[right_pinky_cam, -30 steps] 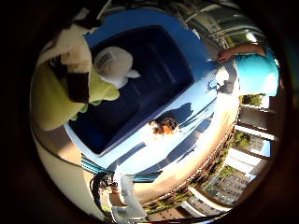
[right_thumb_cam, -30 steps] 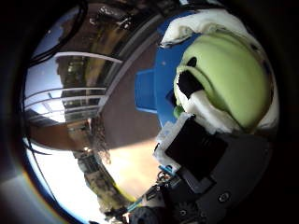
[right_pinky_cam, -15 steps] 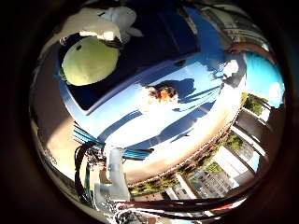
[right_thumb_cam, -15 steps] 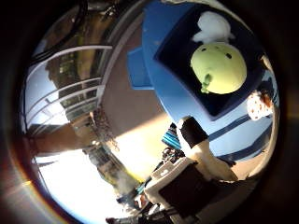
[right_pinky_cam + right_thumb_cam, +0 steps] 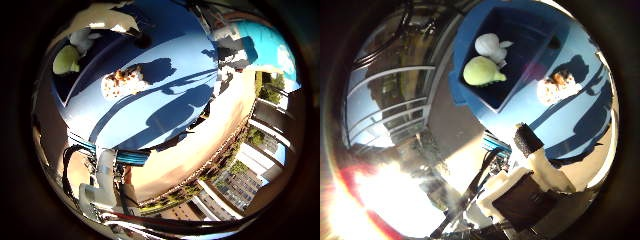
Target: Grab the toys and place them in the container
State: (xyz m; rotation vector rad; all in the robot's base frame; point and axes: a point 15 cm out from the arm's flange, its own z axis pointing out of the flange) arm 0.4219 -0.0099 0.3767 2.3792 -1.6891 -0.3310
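Note:
A blue container (image 5: 525,40) stands on a blue table top (image 5: 582,110). A green round toy (image 5: 480,72) and a white plush toy (image 5: 492,45) lie inside it, side by side. A small orange and white toy (image 5: 558,88) lies on the table beside the container; it also shows in the little finger side view (image 5: 120,80). My right hand (image 5: 538,165) is well above the table, away from the container, with its fingers relaxed and nothing between them. The little finger side view shows the green toy (image 5: 65,60) in the container's corner.
The table top (image 5: 170,100) ends at an edge over a brown floor (image 5: 455,125). A small white object (image 5: 232,62) sits near the table's far edge, beside a teal shape (image 5: 265,40). Metal railings (image 5: 390,100) and buildings lie beyond.
One second ago my fingers were curled round the green toy over the container. It now lies in the container beside the white toy, and my hand has pulled up and away.

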